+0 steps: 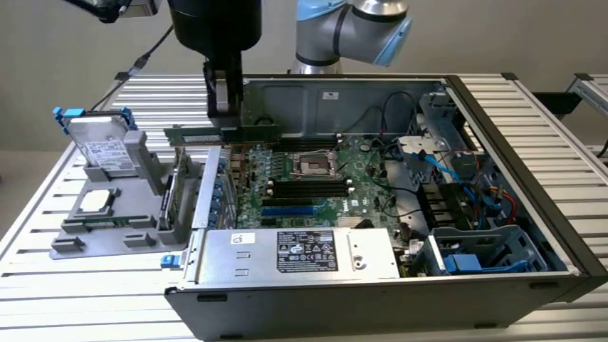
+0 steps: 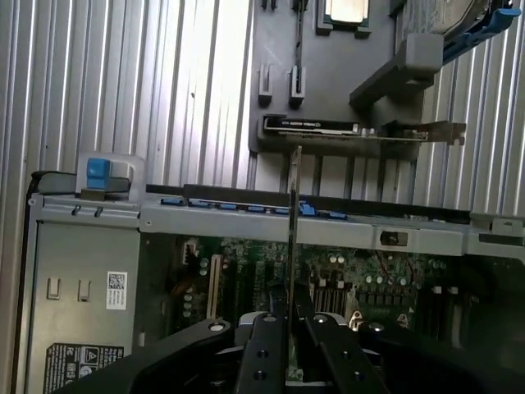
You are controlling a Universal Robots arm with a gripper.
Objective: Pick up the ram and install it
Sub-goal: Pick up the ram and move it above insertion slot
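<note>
The ram [image 1: 204,135] is a long thin green stick held level in the air, above the left wall of the open computer case [image 1: 532,164]. My gripper [image 1: 226,125] hangs straight down from the arm and is shut on the stick near its middle. In the wrist view the ram [image 2: 294,222] appears edge-on as a thin dark line running out from between the two black fingers [image 2: 267,349] of the gripper [image 2: 293,332]. Beneath it lie the case wall and the green motherboard [image 2: 344,271]. The black memory slots [image 1: 309,189] sit further into the case, on the motherboard [image 1: 332,171].
A grey parts holder [image 1: 105,214] stands outside the case on the exterior view's left, carrying a hard drive [image 1: 100,146], a processor [image 1: 98,201] and an upright card [image 1: 169,196]. The silver power supply [image 1: 295,253] fills the case front. Cables and a drive cage [image 1: 465,199] crowd its right side.
</note>
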